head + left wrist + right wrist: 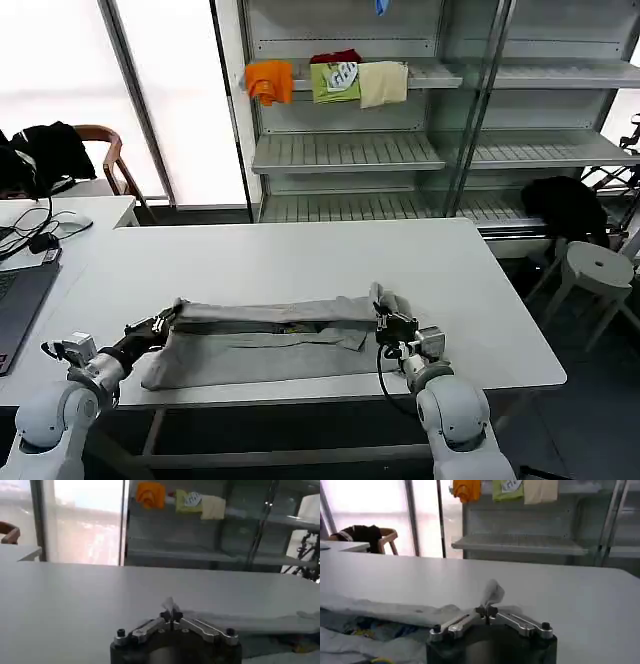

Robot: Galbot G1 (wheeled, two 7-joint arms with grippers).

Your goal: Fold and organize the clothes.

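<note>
Two white, rounded robot arms with silver-grey wrist sections. Each ends in a black end effector, the left end effector (pixel 166 320) and the right end effector (pixel 381 318), with slim silver finger links fastened by dark screws. A black cable loops beside the right wrist.

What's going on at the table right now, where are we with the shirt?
Both arms are mid-fold on the light grey shirt, which lies across the near part of the white table. The left gripper pinches one end of the folded-over edge and the right gripper pinches the other, each shut on a bit of fabric. The shirt is a long band, its far edge doubled over. The fold isn't finished.
</note>
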